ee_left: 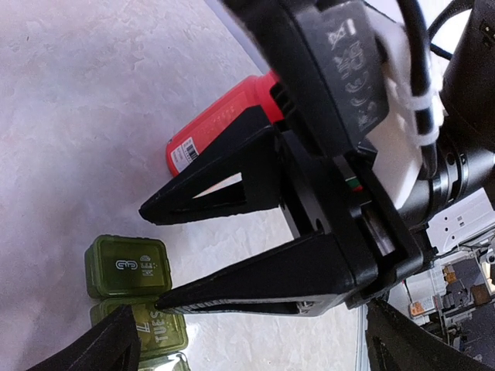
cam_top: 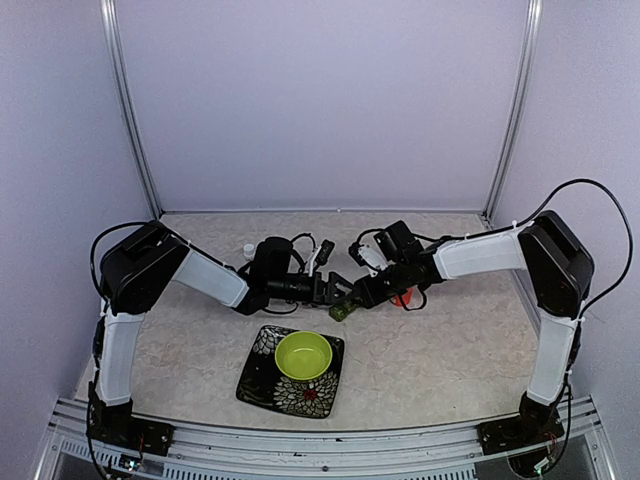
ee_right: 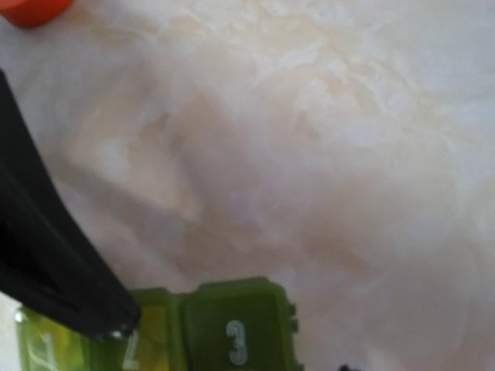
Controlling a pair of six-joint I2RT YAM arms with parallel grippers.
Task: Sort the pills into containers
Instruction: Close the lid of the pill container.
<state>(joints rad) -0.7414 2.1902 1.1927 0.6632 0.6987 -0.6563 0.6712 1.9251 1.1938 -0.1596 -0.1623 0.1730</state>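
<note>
The dark green pillbox (cam_top: 342,312) lies on the table between the two grippers. In the left wrist view (ee_left: 128,267) its lids read "3 WED" and "2 TUES". No pills show. My right gripper (cam_top: 359,291) is open, and its lower fingertip (ee_left: 166,303) rests at the pillbox's edge by the compartment marked 2. In the right wrist view that finger (ee_right: 62,263) covers part of the pillbox (ee_right: 236,328). My left gripper (cam_top: 336,293) is open and empty, with one finger (ee_left: 104,346) over the pillbox's near end.
An orange pill bottle (cam_top: 402,297) stands upright just behind the right gripper and also shows in the left wrist view (ee_left: 220,120). A lime-green bowl (cam_top: 303,355) sits on a dark patterned plate (cam_top: 262,385) in front. A small white cap (cam_top: 248,249) lies behind the left arm.
</note>
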